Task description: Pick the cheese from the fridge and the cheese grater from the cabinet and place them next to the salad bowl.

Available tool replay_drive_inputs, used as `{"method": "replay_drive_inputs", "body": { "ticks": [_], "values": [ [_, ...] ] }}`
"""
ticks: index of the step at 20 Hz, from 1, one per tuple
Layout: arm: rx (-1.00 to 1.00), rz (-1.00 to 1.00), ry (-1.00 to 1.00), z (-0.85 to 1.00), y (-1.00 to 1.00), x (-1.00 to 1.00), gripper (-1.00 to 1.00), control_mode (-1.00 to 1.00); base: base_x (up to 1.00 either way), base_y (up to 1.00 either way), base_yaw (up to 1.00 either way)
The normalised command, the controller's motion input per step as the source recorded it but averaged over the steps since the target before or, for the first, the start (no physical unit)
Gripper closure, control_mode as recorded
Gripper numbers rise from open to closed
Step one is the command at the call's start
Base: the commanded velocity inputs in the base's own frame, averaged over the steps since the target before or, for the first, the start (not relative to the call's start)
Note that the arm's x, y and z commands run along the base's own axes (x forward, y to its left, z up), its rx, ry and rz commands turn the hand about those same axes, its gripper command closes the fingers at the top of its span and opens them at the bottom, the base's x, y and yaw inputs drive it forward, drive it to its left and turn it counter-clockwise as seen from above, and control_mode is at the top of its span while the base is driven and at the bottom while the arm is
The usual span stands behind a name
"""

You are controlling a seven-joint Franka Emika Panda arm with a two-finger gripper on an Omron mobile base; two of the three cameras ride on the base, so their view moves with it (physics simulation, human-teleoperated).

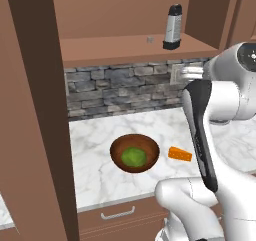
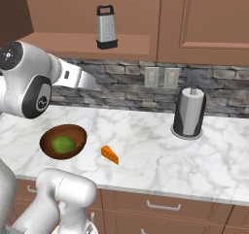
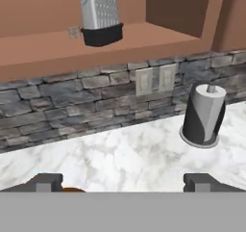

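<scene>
The silver cheese grater [image 1: 173,28] [image 2: 106,27] [image 3: 100,14] stands upright on the shelf of the open wooden cabinet [image 1: 125,47]. On the marble counter, the orange cheese wedge [image 1: 180,154] [image 2: 110,155] lies just right of the brown salad bowl [image 1: 134,153] [image 2: 63,141] with green leaves. My gripper [image 3: 126,184] is open and holds nothing. It hovers above the counter, facing the stone backsplash, below and in front of the grater. The hand [image 2: 78,77] reaches out from the arm toward the wall. The fridge is out of view.
A dark grey paper-towel cylinder with a white top [image 2: 189,112] [image 3: 204,114] stands on the counter to the right. Wall outlets [image 2: 163,76] sit in the stone backsplash. A cabinet door panel [image 1: 30,115] rises at the left. Drawers with silver handles [image 1: 117,214] lie under the counter.
</scene>
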Motion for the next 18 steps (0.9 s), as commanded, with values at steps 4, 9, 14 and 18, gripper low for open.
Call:
{"method": "replay_drive_inputs", "body": {
  "ticks": [4, 9, 14, 18],
  "values": [
    [-0.01, -0.26, -0.18, 0.34, 0.24, 0.02, -1.0, -1.0, 0.0, 0.0, 0.0],
    [-0.01, -0.2, -0.29, 0.33, 0.26, 0.0, -1.0, -1.0, 0.0, 0.0, 0.0],
    [0.0, -0.06, -0.21, 0.33, 0.13, 0.0, -1.0, -1.0, 0.0, 0.0, 0.0],
    [0.0, -0.04, -0.09, 0.22, 0.06, 0.0, -1.0, -1.0, 0.0, 0.0, 0.0]
  ]
}}
